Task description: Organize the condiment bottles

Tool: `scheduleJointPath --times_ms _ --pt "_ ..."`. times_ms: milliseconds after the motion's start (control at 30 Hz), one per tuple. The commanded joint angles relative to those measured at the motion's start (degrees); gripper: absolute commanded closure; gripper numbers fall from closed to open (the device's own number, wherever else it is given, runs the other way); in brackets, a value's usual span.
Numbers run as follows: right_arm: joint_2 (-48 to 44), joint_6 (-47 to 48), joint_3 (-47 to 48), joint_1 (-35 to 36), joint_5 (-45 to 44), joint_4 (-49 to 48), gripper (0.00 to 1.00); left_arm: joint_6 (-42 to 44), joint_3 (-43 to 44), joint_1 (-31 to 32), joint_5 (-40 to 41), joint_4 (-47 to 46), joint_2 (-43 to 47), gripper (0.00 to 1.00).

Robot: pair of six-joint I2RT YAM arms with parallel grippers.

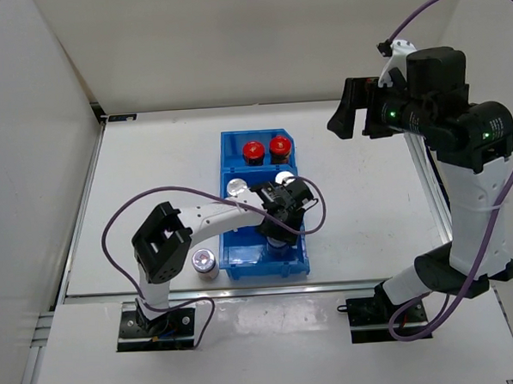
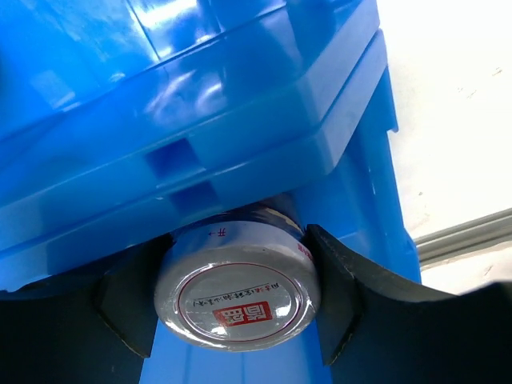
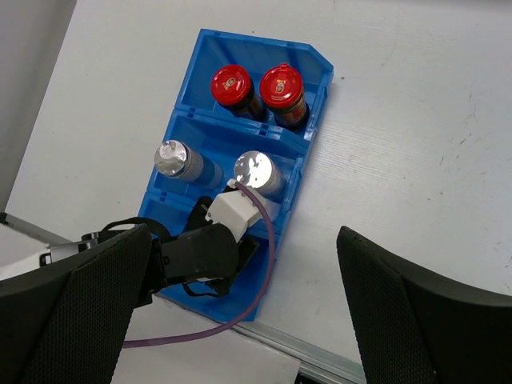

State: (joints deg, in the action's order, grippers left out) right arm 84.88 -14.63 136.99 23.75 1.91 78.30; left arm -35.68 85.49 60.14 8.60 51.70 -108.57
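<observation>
My left gripper [image 1: 277, 232] reaches into the near compartment of the blue bin [image 1: 236, 135] and is shut on a short silver-capped bottle with a red-marked label [image 2: 238, 292], held between both fingers [image 2: 340, 300]. A second short silver-capped bottle [image 1: 205, 263] stands on the table just left of the bin. Two red-capped bottles [image 1: 253, 151] [image 1: 280, 146] stand in the far compartment. Two taller silver-capped bottles [image 3: 174, 156] [image 3: 256, 170] stand in the middle one. My right gripper [image 1: 343, 110] is open and empty, held high to the right of the bin.
The bin's ribbed wall [image 2: 240, 120] fills the left wrist view. The left arm's purple cable [image 3: 268, 264] hangs over the bin's right side. The table's metal front edge [image 3: 336, 364] runs just near the bin. White walls enclose the left and back.
</observation>
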Motion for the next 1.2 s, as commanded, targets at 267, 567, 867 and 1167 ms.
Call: scheduleJointPath --times_ms 267,567,867,1167 --pt "1.08 0.13 0.74 -0.19 0.37 15.3 0.0 3.43 20.82 4.28 12.56 11.65 4.86 0.0" --pt "1.08 0.66 0.21 -0.19 2.04 15.3 0.0 -17.87 6.22 4.9 19.71 24.59 26.63 0.0" --pt "-0.51 0.66 -3.57 -0.19 2.56 15.3 0.0 -41.47 -25.44 -0.71 14.08 22.83 53.9 0.0" --pt "0.02 0.66 -3.4 -0.19 5.99 14.77 0.0 -43.86 -34.42 -7.75 10.48 18.45 51.37 0.0"
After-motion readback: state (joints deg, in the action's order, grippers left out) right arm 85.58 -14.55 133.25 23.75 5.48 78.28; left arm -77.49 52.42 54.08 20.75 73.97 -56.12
